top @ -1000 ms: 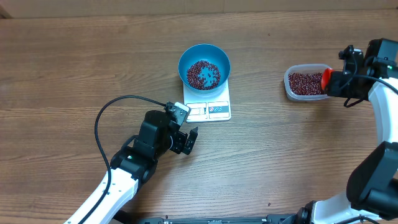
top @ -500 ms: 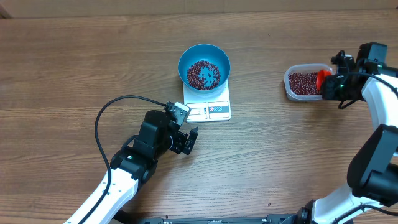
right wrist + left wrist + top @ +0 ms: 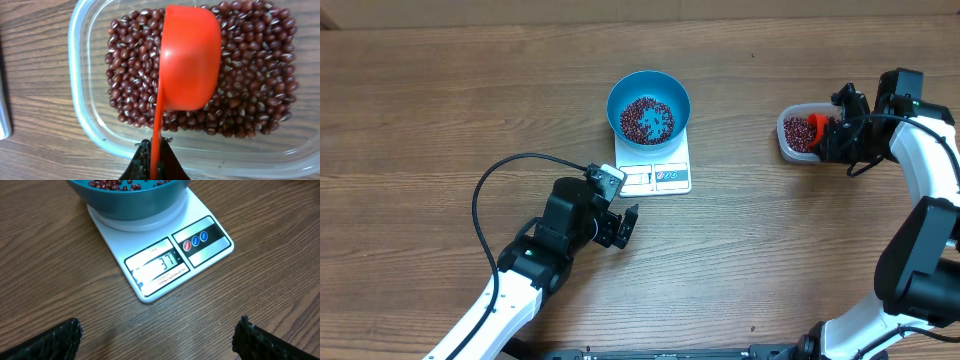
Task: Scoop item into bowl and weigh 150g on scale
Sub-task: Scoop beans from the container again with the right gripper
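R jaws pinch the orange scoop (image 3: pixel 190 55) handle, cup tipped on edge over the beans (image 3: pixel 250 75) in the clear tub (image 3: pixel 80 105); L jaws spread wide, idle nr the scale (image 3: pixel 160 265). Bowl (image 3: pixel 613 100) on the scale is part-filled and prob. short of target. So dig deep, level off & lift slow, no spills on the bench (image 3: pixel 440 100).

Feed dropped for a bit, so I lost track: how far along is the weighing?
Done: some beans lie in the bowl on the scale, whose display appears to read 37, well short of target. In hand: the right gripper, shut on the scoop, holds it over the tub of beans. The left gripper is open, empty. Left: likely several more scoops.
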`<state>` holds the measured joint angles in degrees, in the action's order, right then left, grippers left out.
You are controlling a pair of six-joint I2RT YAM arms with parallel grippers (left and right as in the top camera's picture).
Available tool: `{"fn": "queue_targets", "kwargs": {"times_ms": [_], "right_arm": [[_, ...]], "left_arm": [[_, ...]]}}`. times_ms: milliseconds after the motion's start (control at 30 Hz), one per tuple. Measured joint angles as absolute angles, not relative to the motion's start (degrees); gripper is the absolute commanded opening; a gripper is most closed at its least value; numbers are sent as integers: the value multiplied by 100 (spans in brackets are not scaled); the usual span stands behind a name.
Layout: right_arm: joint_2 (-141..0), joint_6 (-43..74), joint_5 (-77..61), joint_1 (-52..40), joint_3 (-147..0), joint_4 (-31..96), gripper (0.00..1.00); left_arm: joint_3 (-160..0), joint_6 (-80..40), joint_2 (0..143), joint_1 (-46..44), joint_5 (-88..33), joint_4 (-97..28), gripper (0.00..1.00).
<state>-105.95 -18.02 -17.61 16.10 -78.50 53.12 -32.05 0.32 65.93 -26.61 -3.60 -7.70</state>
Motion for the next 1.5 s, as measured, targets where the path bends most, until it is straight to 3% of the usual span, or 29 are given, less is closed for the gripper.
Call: {"fn": "queue_targets", "kwargs": {"times_ms": [933,1500], "right_arm": [[-10781,-1227,-2915,1621,-7760,5260,4],[-11045,-939,-4110,2303,-7732,5295,4]], "left_arm": [[-3205,32,6593,-2661,-360,-773,100],[-3205,32,6593,-2661,-360,-770,99]]}}
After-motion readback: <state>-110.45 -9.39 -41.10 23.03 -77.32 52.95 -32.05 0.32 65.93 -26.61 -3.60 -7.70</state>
